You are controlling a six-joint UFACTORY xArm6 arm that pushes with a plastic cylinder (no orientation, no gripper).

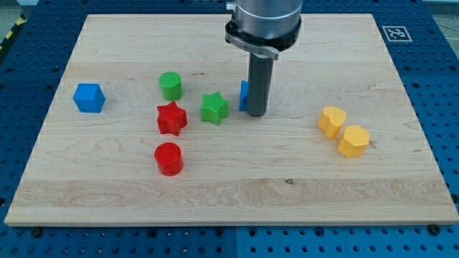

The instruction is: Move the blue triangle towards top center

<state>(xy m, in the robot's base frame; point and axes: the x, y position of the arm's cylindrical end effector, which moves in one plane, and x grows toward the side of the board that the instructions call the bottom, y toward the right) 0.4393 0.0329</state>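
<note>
The blue triangle point(244, 95) stands near the middle of the wooden board point(229, 186), mostly hidden behind the dark rod; only a thin blue edge shows at the rod's left. My tip point(257, 114) rests on the board right against the triangle's right side, on the side nearer the view's bottom. The green star point(214, 108) lies just left of the triangle.
A green cylinder point(171, 86), a red star point(171, 118) and a red cylinder point(169, 158) stand left of centre. A blue cube point(89, 97) is at the far left. Two yellow blocks point(332, 121) point(353, 140) sit at the right.
</note>
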